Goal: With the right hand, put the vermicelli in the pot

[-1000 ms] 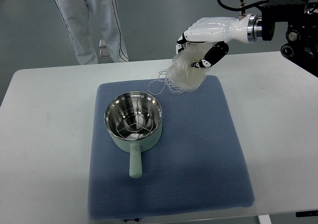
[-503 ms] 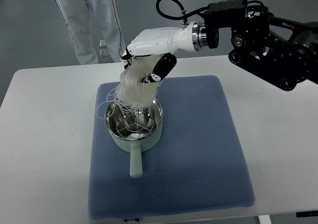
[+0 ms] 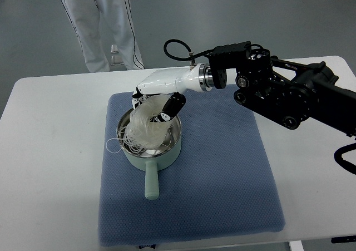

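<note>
Change: since half a second ago I see the right hand point(image 3: 158, 92) lower and further left, and the vermicelli point(image 3: 146, 126) now down inside the pot instead of dangling above its rim.
Table point(image 3: 50, 151): white, carrying everything.
Mat point(image 3: 222, 173): blue pad, under the pot, which sits towards its far left.
Right arm point(image 3: 278, 92): black links reaching in from the picture's right edge.
Person point(image 3: 103, 23): pale trousers at the far side of the table, beyond my work.
Pot point(image 3: 149, 142): pale green, steel inside, handle pointing towards the robot.
Right hand: white, over the pot's far rim, fingers curled round the top of the bundle.
Vermicelli: long axis slanting from the hand down into the pot's left side; a few loose loops spill over the left rim.
</note>
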Available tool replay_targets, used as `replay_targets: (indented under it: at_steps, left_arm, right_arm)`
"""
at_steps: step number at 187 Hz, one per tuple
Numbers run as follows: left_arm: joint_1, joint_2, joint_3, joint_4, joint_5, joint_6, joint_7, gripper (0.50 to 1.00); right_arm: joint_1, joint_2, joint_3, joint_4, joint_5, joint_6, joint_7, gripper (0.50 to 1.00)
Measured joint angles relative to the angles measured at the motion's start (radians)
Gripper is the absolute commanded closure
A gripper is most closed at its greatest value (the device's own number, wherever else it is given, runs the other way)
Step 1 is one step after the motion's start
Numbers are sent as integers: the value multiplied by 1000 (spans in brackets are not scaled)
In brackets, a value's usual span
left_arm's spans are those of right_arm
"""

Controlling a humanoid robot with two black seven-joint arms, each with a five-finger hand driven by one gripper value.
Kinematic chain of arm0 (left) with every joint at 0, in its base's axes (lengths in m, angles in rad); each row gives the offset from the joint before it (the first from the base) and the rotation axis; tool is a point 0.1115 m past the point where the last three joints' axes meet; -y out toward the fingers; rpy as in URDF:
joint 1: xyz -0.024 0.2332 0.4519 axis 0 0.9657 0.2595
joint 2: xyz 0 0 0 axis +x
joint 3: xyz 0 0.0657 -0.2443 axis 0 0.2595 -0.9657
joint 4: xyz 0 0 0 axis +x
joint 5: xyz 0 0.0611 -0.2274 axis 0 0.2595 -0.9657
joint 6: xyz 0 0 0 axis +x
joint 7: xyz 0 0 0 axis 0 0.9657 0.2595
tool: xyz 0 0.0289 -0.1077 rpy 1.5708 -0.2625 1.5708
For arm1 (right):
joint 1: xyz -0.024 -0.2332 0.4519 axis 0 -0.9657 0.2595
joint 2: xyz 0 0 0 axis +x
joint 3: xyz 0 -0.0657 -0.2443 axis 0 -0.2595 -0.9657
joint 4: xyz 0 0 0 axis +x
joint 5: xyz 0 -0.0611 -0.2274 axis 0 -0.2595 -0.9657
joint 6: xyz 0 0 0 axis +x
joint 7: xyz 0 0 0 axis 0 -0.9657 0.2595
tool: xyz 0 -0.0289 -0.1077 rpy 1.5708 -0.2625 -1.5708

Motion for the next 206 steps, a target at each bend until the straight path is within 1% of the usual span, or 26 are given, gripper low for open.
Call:
replay_targets:
  at_steps: [22,23,26,27,31,42,43,44,45,46,47,48,49,50,51,53,54,55,57,66,75,84,121,129,136,206]
  left_arm:
    - [0,0,0,0,0,0,0,500]
    - [0,0,0,0,0,0,0,500]
    - [0,0,0,0,0,0,0,500]
    - [0,0,0,0,0,0,0,500]
    - [0,0,0,0,0,0,0,500]
    - [0,0,0,0,0,0,0,500]
    - [0,0,0,0,0,0,0,500]
    - [0,0,0,0,0,0,0,500]
    - [0,0,0,0,0,0,0,500]
    - [0,0,0,0,0,0,0,500]
    - [0,0,0,0,0,0,0,500]
    - [0,0,0,0,0,0,0,500]
    - [0,0,0,0,0,0,0,500]
    - [0,0,0,0,0,0,0,500]
    - [0,0,0,0,0,0,0,500]
    - [0,0,0,0,0,0,0,500]
    - [0,0,0,0,0,0,0,500]
    - [0,0,0,0,0,0,0,500]
    - [0,0,0,0,0,0,0,500]
    - [0,0,0,0,0,0,0,500]
    - [0,0,0,0,0,0,0,500]
    - [0,0,0,0,0,0,0,500]
    - [0,0,0,0,0,0,0,500]
    - [0,0,0,0,0,0,0,500]
    - [0,0,0,0,0,0,0,500]
    - [0,0,0,0,0,0,0,500]
  right_arm:
    - [-12,5,0,-8,0,-21,-1,1000]
    - [-13,5,0,-8,0,-22,-1,983]
    - [-15,5,0,-8,1,-25,-1,969]
    - [-15,6,0,-8,1,-26,-1,955]
    - [-18,6,0,-9,1,-29,-1,944]
    - [-25,6,0,-9,3,-35,-1,875]
    - [-26,6,0,-9,3,-36,-1,857]
    - [-26,6,0,-9,3,-36,-1,857]
    - [-27,6,0,-10,3,-37,-1,834]
    - [-27,6,0,-10,3,-37,-1,834]
    - [-28,6,0,-10,3,-37,-1,810]
    - [-28,6,0,-10,3,-37,-1,810]
    - [-28,6,0,-10,3,-38,-1,785]
    - [-28,6,0,-10,4,-38,-1,785]
    - [-29,6,0,-10,4,-38,-1,761]
    - [-29,7,0,-10,4,-38,-1,760]
    - [-30,7,0,-10,4,-39,-1,742]
    - [-30,7,0,-10,5,-39,-1,742]
    - [-30,7,0,-10,5,-39,-1,716]
    - [-34,7,0,-10,8,-40,-1,703]
    - [-37,7,0,-10,11,-42,0,664]
    - [-39,6,1,-10,14,-43,0,644]
    - [-43,5,1,-10,18,-45,1,640]
    - [-43,4,1,-10,19,-45,1,628]
    - [-43,3,2,-10,20,-44,2,603]
    - [-35,-47,64,-3,72,-40,11,593]
